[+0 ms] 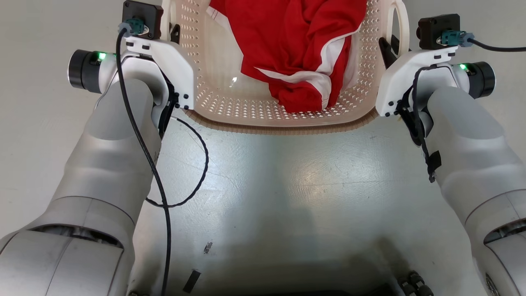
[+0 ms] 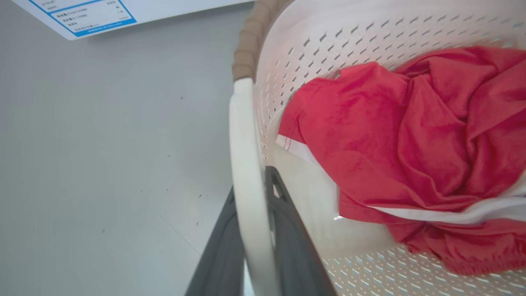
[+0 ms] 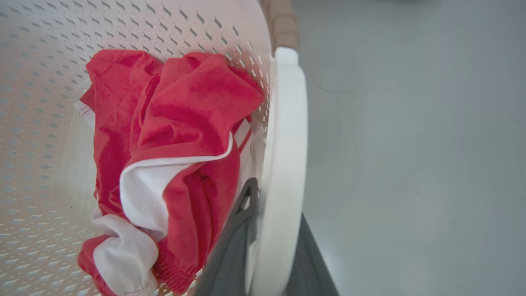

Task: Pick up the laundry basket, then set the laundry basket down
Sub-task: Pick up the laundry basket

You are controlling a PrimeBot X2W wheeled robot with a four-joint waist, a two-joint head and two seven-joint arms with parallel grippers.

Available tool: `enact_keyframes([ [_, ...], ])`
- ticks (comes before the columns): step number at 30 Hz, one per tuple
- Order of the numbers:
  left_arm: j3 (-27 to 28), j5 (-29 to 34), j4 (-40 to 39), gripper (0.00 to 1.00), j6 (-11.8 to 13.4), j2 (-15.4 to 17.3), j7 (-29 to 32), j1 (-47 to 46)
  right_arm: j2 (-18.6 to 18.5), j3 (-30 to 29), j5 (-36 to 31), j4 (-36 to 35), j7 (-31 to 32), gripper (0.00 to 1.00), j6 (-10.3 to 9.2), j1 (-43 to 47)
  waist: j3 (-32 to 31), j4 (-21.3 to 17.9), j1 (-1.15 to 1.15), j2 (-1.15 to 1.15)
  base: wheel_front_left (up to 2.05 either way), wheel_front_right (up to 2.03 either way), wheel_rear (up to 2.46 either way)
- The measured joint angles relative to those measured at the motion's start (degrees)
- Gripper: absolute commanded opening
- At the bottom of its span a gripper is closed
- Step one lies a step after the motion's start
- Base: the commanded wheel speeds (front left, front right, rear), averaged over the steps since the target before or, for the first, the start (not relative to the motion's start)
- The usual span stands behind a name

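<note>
The laundry basket point(image 1: 283, 128) is cream-white and perforated with a brown woven-look rim, and it sits at the top middle of the head view. A red and white garment point(image 1: 296, 45) lies crumpled inside it. My left gripper point(image 1: 174, 33) is shut on the basket's left white handle point(image 2: 242, 131), with one dark finger on each side of the handle. My right gripper point(image 1: 388, 45) is likewise shut on the right white handle point(image 3: 287, 123). In the wrist views, the left gripper point(image 2: 251, 185) and the right gripper point(image 3: 277, 201) each clamp the handle's bar.
Grey floor point(image 1: 287, 193) spreads around and in front of the basket. A black cable point(image 1: 197, 164) loops off my left arm. A white panel with a blue-framed label point(image 2: 94, 14) lies beyond the basket's left side. My dark base point(image 1: 328, 283) is at the bottom edge.
</note>
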Motion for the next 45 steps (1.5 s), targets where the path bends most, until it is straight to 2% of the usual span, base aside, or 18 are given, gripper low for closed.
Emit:
enact_keyframes([
  [9,-0.1,-1.7,0.0,0.00,0.4,0.0,0.5,1.4,0.0,0.8,0.1,0.2,0.5,0.00,0.01,0.3,-1.8,0.5,0.00,0.00,0.00,0.00,0.00],
  [17,-0.3,-4.5,0.0,0.00,0.7,-0.2,2.3,6.1,0.1,3.4,0.0,0.1,1.6,0.00,0.01,3.9,-6.5,1.2,0.00,0.00,0.00,0.00,0.00],
  [23,0.2,-6.0,0.0,0.00,0.9,0.2,2.3,12.6,0.0,9.2,3.2,-3.4,4.9,0.00,-0.01,9.7,-12.9,1.3,0.00,0.00,0.00,0.00,0.00],
  [26,0.2,-6.7,0.1,0.00,1.9,0.2,3.1,16.0,0.0,12.3,5.4,-5.0,6.7,0.00,-0.04,13.8,-16.6,1.1,0.00,0.00,0.00,0.00,0.00],
  [35,-0.4,-8.5,0.4,0.00,2.8,0.3,4.9,26.1,-0.5,22.1,12.6,-10.3,13.2,0.00,-0.60,23.3,-29.0,-0.3,-0.01,0.00,0.00,0.00,0.00],
  [45,-2.9,-11.4,0.6,0.00,2.8,0.4,6.5,35.2,-0.5,28.6,17.1,-10.8,17.5,0.00,-0.62,30.3,-41.9,-2.3,-0.01,0.00,0.00,0.00,0.00],
])
